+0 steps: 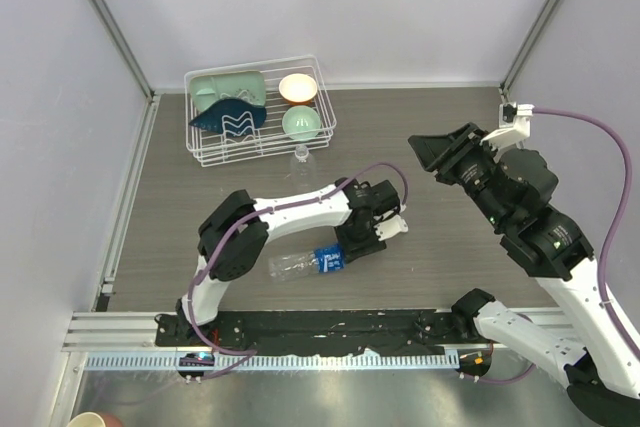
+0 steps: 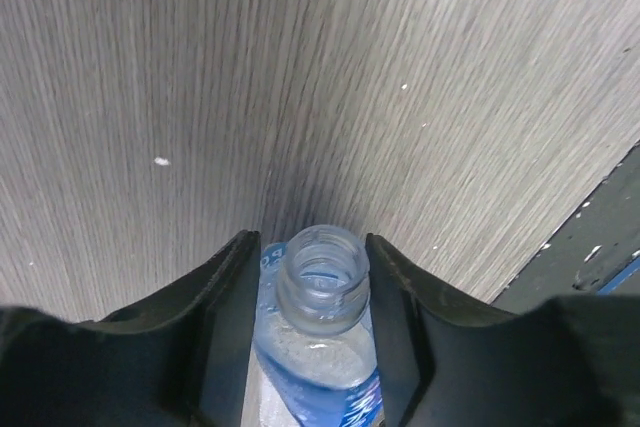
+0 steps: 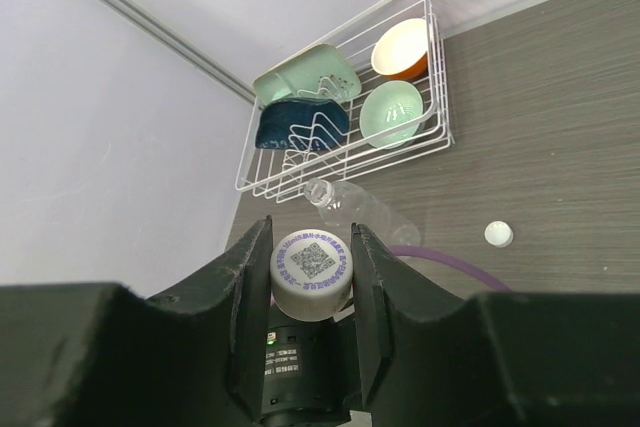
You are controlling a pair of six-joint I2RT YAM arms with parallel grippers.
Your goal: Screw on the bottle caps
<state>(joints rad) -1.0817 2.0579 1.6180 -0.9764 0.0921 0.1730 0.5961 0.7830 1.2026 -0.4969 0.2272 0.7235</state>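
Note:
The blue-label bottle (image 1: 305, 263) lies on its side on the table, its open neck (image 2: 322, 277) between my left gripper's fingers. My left gripper (image 1: 352, 247) (image 2: 309, 240) is opening around its neck and shoulder. My right gripper (image 1: 425, 152) (image 3: 310, 229) is raised above the table's right side and is shut on a white cap (image 3: 312, 272) with a printed code on top. The plain bottle (image 1: 300, 157) (image 3: 355, 205) lies uncapped just in front of the wire basket. A second white cap (image 3: 498, 234) lies on the table to its right.
A white wire basket (image 1: 205, 137) (image 3: 440, 97) at the back left holds pale green, cream-orange and dark blue dishes. A purple cable (image 1: 375, 169) loops over the left arm. The table's black front rail (image 2: 590, 237) lies close beside the left gripper.

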